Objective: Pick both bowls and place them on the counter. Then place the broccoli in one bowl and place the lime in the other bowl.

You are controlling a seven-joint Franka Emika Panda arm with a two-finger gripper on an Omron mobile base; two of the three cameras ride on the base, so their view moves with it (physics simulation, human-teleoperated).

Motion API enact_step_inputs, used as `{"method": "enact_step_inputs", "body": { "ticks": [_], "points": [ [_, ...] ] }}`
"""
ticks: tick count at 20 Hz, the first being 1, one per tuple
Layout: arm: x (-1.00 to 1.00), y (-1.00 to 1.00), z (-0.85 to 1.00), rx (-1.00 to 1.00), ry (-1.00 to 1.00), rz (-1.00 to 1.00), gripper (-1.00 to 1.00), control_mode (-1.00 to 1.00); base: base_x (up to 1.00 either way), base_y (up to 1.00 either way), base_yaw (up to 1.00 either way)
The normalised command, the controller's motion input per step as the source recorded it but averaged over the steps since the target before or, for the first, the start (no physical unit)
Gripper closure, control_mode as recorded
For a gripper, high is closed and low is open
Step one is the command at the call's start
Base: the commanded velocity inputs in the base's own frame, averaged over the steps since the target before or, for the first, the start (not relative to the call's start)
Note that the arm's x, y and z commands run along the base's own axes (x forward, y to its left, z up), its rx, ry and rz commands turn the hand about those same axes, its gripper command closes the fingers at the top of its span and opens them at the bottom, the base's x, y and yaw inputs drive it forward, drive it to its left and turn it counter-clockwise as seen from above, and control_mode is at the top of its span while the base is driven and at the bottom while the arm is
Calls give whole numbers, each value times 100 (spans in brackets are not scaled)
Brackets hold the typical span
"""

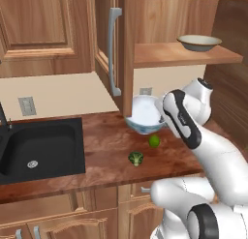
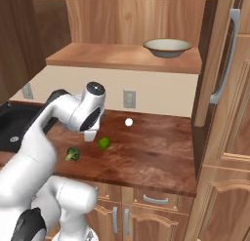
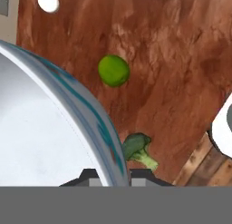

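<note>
The deep white bowl (image 1: 144, 115) with its blue-patterned outside is held up just above the counter (image 1: 104, 136), tilted so its pale inside faces the left base camera; in the hand view its rim (image 3: 86, 123) sweeps from the upper left down to the bottom centre. The gripper (image 3: 110, 175) is clamped on that rim, one finger tip inside the wall and the other outside it. On the reddish-brown counter beneath and slightly nearer than the bowl lies the lime (image 1: 154, 141), a smooth bright green ball, and a little nearer and further left sits the broccoli (image 1: 136, 158), a dark bumpy floret with a pale stem; the two are close together but apart. In the right base view the lime (image 2: 104, 144) lies just right of the broccoli (image 2: 72, 154), and a small white sphere (image 2: 129, 122) rests farther back on the counter, near the wall. The shallow beige bowl (image 1: 199, 42) with the darker rim sits on the lighter wooden cabinet shelf (image 1: 164, 54) above the counter, toward its right end. An open cabinet door (image 1: 112, 44) with a grey handle stands to the left of the shelf. To the far left, a black sink (image 1: 38, 148) is set into the counter, and a grey wall outlet (image 1: 27, 106) shows on the beige wall behind it.
</note>
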Motion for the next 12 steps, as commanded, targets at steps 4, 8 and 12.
{"method": "enact_step_inputs", "body": {
  "ticks": [4,8,12],
  "points": [
    [50,27,-38,0,12,0,100,-100,0,0,0],
    [31,20,-57,7,0,0,100,-100,0,0,0],
    [42,14,-43,0,0,0,100,-100,0,0,0]
  ]
}}
